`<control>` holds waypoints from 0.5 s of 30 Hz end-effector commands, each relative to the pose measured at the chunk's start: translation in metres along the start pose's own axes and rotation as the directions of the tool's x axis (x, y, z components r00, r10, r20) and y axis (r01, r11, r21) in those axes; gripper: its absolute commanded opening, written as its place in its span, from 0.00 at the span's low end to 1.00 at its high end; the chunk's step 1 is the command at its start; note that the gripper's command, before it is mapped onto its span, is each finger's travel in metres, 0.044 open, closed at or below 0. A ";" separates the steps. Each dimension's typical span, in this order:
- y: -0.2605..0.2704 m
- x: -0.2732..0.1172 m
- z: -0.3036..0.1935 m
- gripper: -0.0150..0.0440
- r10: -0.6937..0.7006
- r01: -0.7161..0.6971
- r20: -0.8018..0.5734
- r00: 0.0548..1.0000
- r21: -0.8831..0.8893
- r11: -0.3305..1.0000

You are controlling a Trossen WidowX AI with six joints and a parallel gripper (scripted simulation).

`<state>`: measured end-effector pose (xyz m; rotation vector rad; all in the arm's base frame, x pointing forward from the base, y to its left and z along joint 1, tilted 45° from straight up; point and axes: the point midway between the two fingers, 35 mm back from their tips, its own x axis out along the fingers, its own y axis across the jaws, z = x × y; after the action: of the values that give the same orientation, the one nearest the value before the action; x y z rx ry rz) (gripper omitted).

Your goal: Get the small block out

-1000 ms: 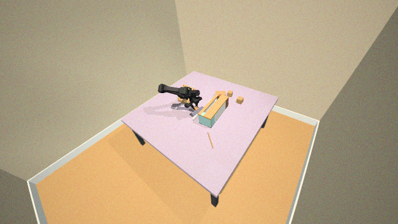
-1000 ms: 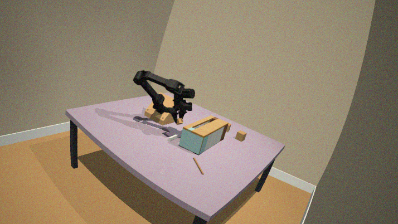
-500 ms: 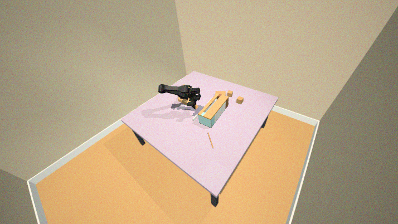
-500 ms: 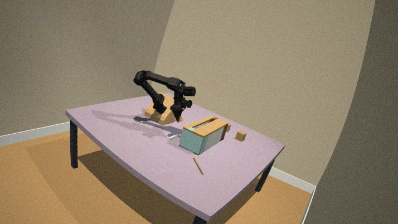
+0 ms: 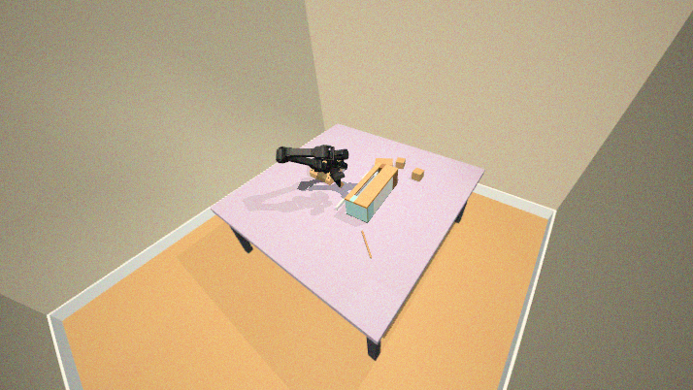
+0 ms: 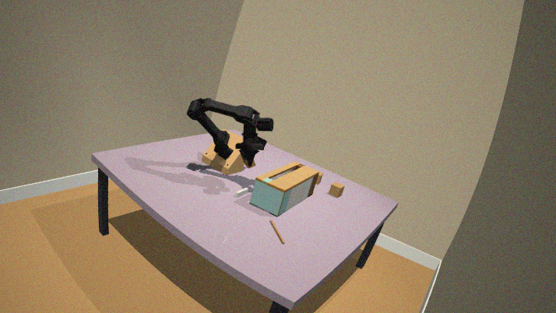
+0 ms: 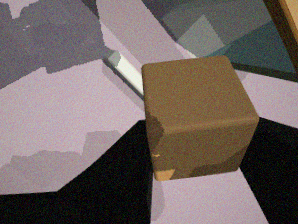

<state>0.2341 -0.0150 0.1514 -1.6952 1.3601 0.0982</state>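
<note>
Closest to the wrist camera, a brown block (image 7: 198, 117) fills the middle of the view, clamped between the dark fingers of the gripper (image 6: 249, 159), which is closed on it. Below it lies the lilac table (image 7: 53, 110), with a small white bar (image 7: 127, 72) partly hidden behind the block's left edge. From the exterior view the gripper hangs pointing down, above the table and off its surface, just in front of the tan base (image 6: 227, 161) of the arm (image 6: 223, 113). The block itself is too small to make out there, hidden by the fingers.

Nearer the front edge of the table, a thin brown stick (image 6: 277, 232) lies flat by itself. Further in, the white bar (image 6: 241, 191) rests just beside the teal end of the box (image 6: 284, 187). The box stands upright, with a tan top and a slot along it, well apart from the gripper. Beyond the box, 2 more small brown cubes sit on the table: 1 (image 5: 400, 162) near its far end, another (image 5: 417, 174) a little further off.
</note>
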 end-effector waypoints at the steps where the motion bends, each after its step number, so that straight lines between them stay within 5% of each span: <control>1: -0.002 -0.004 0.000 0.25 -0.017 0.016 -0.007 1.000 -0.155 0.988; 15: -0.002 -0.017 -0.002 0.25 -0.067 0.028 -0.030 0.997 -0.685 0.728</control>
<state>0.2282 -0.0062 0.1602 -2.2582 1.4121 0.5265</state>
